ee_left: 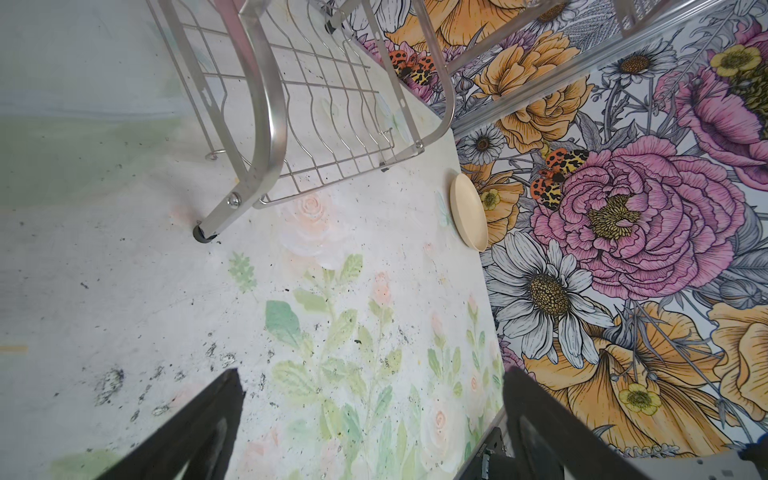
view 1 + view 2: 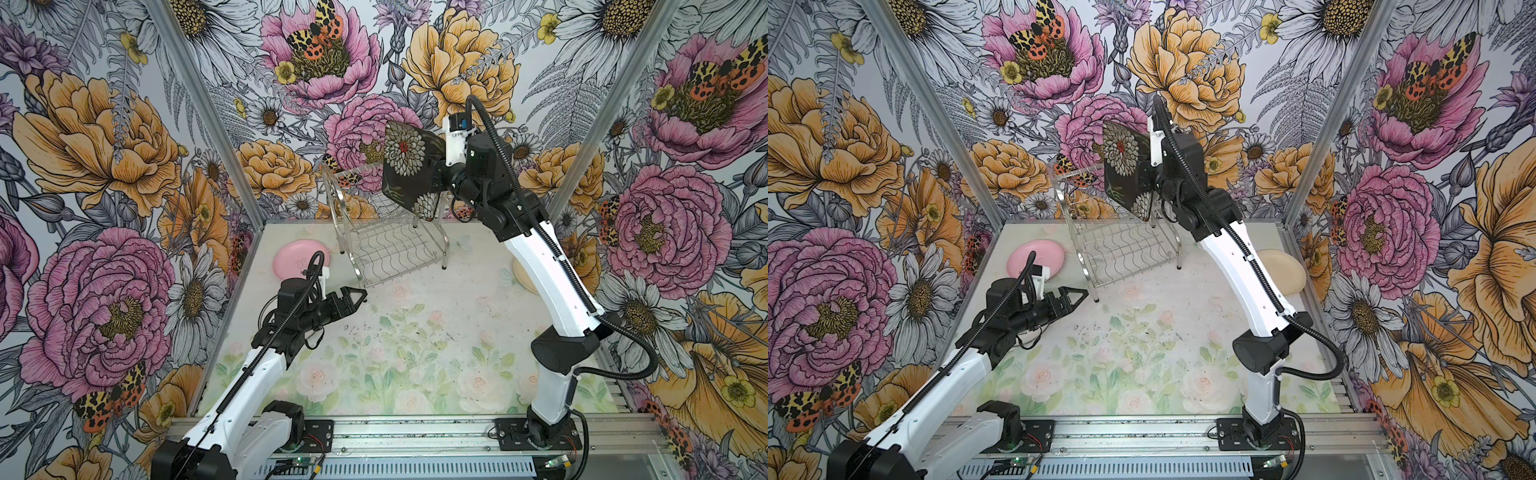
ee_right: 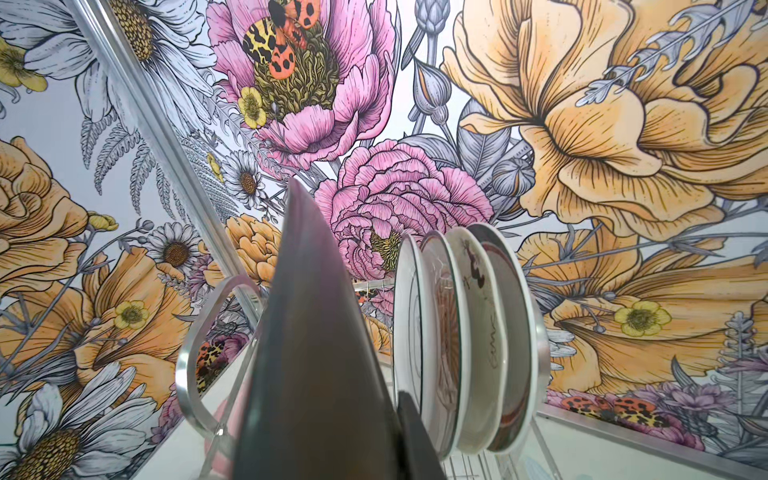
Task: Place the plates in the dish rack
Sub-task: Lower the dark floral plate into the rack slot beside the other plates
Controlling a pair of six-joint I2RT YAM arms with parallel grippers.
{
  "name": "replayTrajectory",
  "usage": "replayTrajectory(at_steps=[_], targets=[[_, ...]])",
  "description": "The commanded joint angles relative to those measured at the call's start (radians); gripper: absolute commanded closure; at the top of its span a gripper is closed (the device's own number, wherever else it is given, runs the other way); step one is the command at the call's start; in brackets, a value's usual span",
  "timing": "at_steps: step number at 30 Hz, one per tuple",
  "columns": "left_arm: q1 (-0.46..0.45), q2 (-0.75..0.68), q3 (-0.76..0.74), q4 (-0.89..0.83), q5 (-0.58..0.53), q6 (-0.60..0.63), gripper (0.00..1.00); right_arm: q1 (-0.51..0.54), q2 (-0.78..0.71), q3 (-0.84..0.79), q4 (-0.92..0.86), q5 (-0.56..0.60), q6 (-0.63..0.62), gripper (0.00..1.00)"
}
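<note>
The dark square floral plate (image 2: 409, 166) hangs on edge over the shiny steel wire dish rack (image 2: 386, 249), clamped by the right gripper (image 2: 437, 174), beside several white round plates (image 3: 465, 332) already slotted. The step in hand looks like slotting it, so the next move calls for a straight descent into a free slot. The left gripper (image 2: 353, 296) gapes empty near the plain pink plate (image 2: 297, 257).

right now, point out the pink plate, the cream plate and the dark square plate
pink plate (image 2: 293, 257): in a top view, on its middle
cream plate (image 2: 1285, 272): in a top view, on its middle
dark square plate (image 2: 407, 178): in a top view, on its dark centre
</note>
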Motion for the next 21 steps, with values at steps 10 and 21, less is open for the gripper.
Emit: replayTrajectory(at_steps=[10,21], targets=[[0.006,-0.011,-0.010,-0.007,-0.047,0.012,0.01,0.033,0.171,0.175,0.377,0.204,-0.163,1.00],[0.007,-0.014,-0.012,-0.011,-0.064,0.009,0.01,0.032,0.236,0.176,0.474,0.232,-0.195,1.00]])
